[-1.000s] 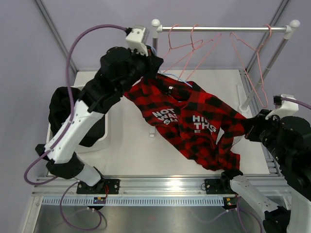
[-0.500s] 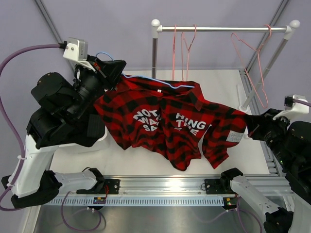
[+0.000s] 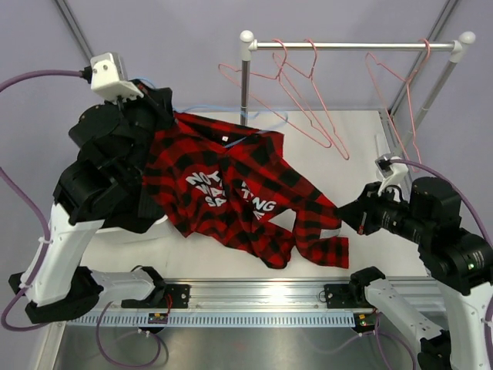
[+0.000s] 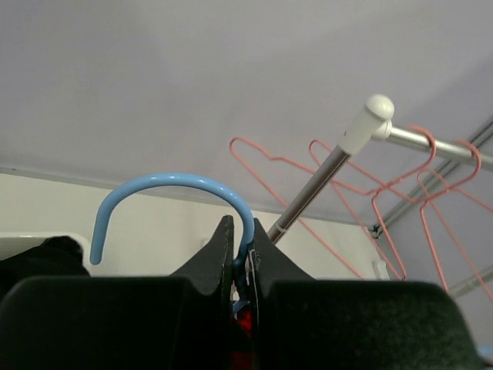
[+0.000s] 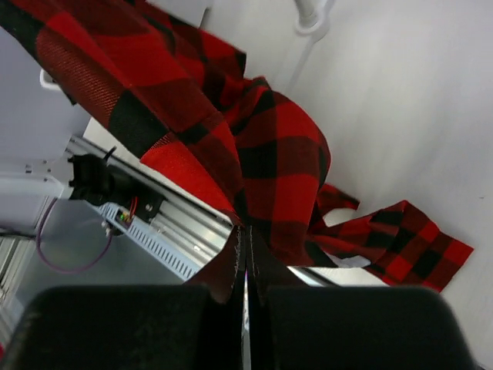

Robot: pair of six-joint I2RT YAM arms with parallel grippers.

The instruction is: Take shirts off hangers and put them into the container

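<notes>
Left fingers [image 4: 229, 243] clamped on blue hanger [image 4: 173, 180] hook | right fingers [image 5: 240, 254] pinched shut on red-check shirt [image 3: 231, 193] sleeve | shirt stretched between arms over desk [image 3: 354, 154], so I can strip it off.

shirt [image 3: 246, 193] mid-table [image 3: 362, 146] | container [image 3: 154, 226] left | hangers [image 3: 286, 75] on rail [image 3: 347, 46] behind

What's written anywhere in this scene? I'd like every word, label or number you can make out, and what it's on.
"NOT": white print on the red-and-black check shirt, top line; folds cut it short.
"WA" and "SA": the two lines beneath, as far as they show; uncertain.
"TING": same print, to the right, crumpled.
White neck label on the shirt: too small to read.
Nothing else is legible.
</notes>
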